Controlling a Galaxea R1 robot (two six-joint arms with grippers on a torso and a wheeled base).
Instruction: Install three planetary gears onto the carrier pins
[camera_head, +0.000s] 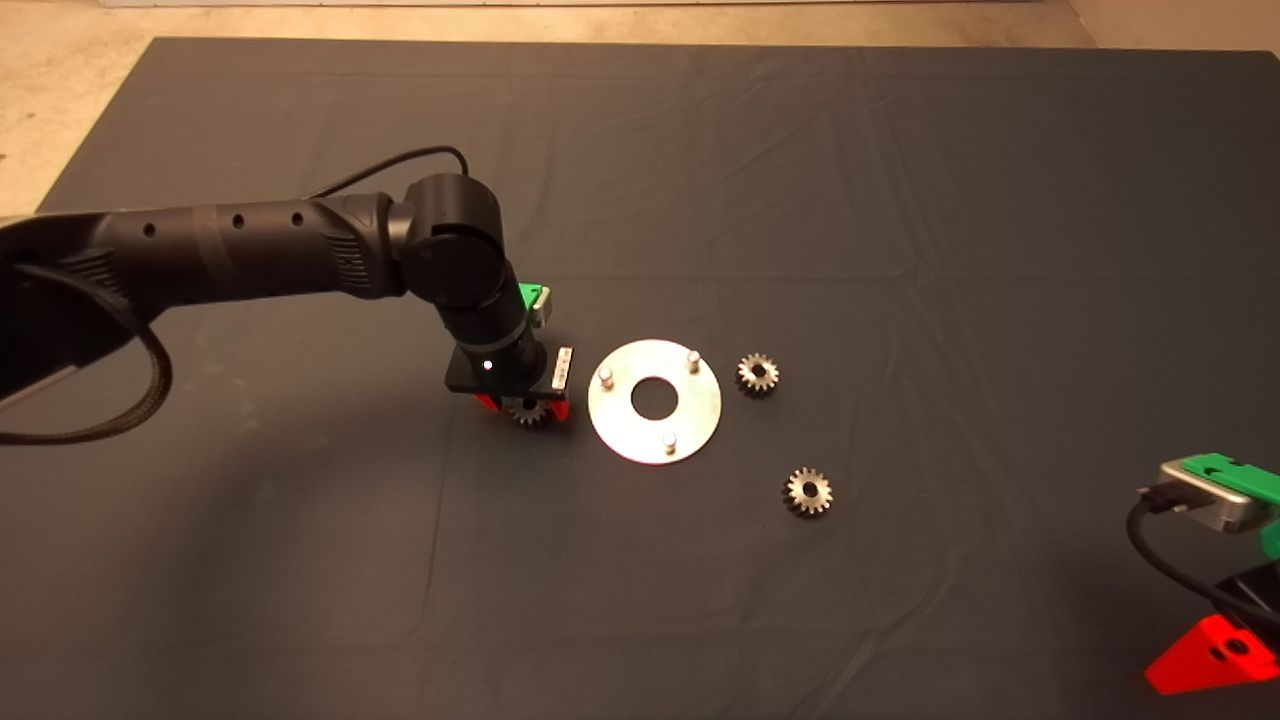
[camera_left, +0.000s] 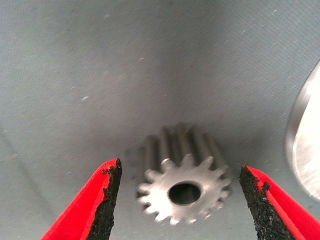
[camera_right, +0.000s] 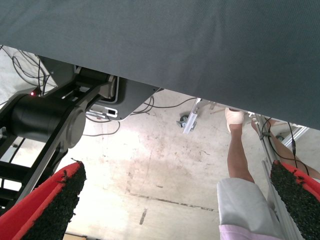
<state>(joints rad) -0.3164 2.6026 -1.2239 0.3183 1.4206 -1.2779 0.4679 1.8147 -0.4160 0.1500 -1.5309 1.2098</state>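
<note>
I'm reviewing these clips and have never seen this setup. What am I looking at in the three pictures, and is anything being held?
This is a two-armed robot at a table covered by a dark mat. The overhead picture looks down on the mat. The other two come from cameras on the wrists.

On the mat lies a shiny round disc with three short pins standing on it, all bare. Two small gears lie right of the disc, a third gear left of it.

The left gripper is down over that third gear, red fingers open on either side and not touching it. So nothing is held yet.

The right gripper waits open at the mat's lower right edge; its camera sees the floor and a person's leg.
</note>
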